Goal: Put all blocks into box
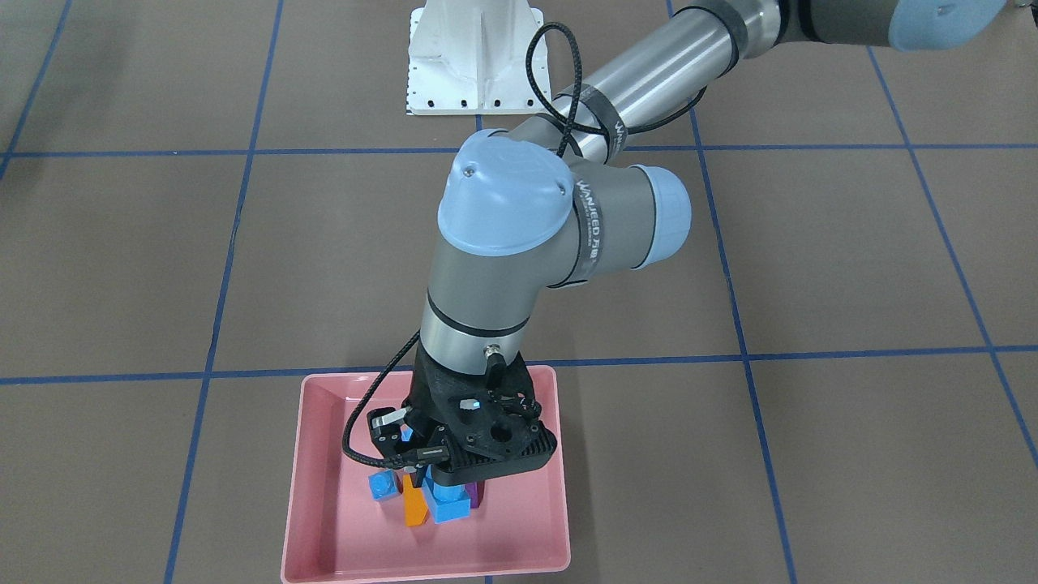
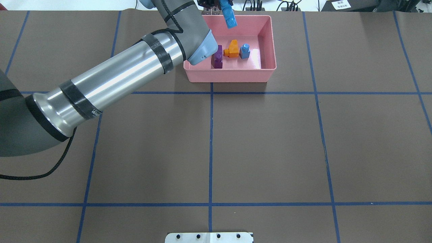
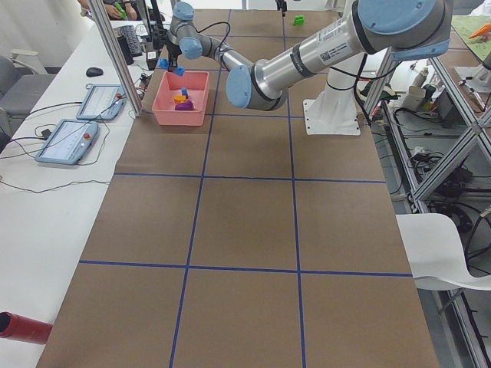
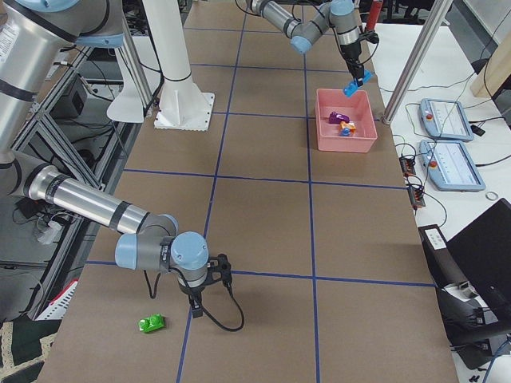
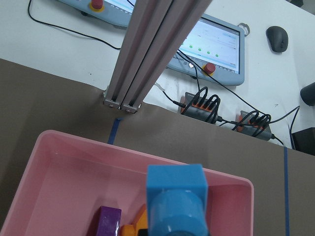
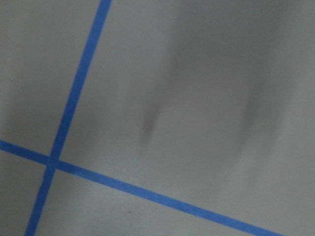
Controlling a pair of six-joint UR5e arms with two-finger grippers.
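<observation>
My left gripper (image 2: 220,4) is shut on the long blue brick (image 2: 230,17) and holds it tilted above the far side of the pink box (image 2: 266,40). The brick fills the lower middle of the left wrist view (image 5: 176,206). In the box lie the purple brick (image 2: 218,56), the orange brick (image 2: 232,49) and the small blue brick (image 2: 245,51), close together. The green brick (image 4: 152,323) lies on the table far from the box. My right gripper (image 4: 196,299) hangs low beside it; I cannot tell whether it is open or shut.
The white metal base (image 1: 477,57) stands at the robot's side of the table. An aluminium post (image 5: 147,54) rises just beyond the box, with control tablets (image 5: 206,44) and cables behind it. Blue tape lines (image 6: 74,98) cross the brown tabletop.
</observation>
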